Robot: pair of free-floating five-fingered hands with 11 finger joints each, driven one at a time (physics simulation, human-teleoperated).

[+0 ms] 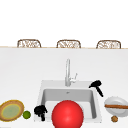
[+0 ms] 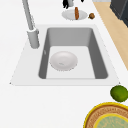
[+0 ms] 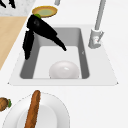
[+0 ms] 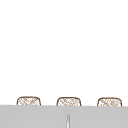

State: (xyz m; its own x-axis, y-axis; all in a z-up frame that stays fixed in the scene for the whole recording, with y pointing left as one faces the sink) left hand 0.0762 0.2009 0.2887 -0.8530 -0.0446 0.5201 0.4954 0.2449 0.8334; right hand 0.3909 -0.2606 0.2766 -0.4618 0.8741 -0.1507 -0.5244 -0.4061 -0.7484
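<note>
My left hand (image 1: 40, 110) hangs over the front left corner of the sink (image 1: 41, 90), beside a green lime (image 1: 26, 114). In the right side view this left hand (image 3: 37, 26) shows only its fingertips at the top left edge and holds nothing. My right hand (image 1: 96, 85) floats above the sink's back right corner with its fingers stretched downward, empty; the left side view shows the right hand (image 2: 65, 3) beyond the white plate (image 2: 72, 15). A big red round thing (image 1: 67, 114) fills the sink's front. A white bowl (image 2: 63, 60) lies in the basin.
A tall faucet (image 1: 67, 72) stands behind the basin. A yellow-rimmed plate (image 1: 11, 110) lies at the left. On the right, a white plate (image 1: 112, 102) carries a brown stick (image 1: 116, 106), with a small brown nut-like thing (image 1: 114, 118) next to it. Woven chair backs (image 1: 28, 43) line the far edge.
</note>
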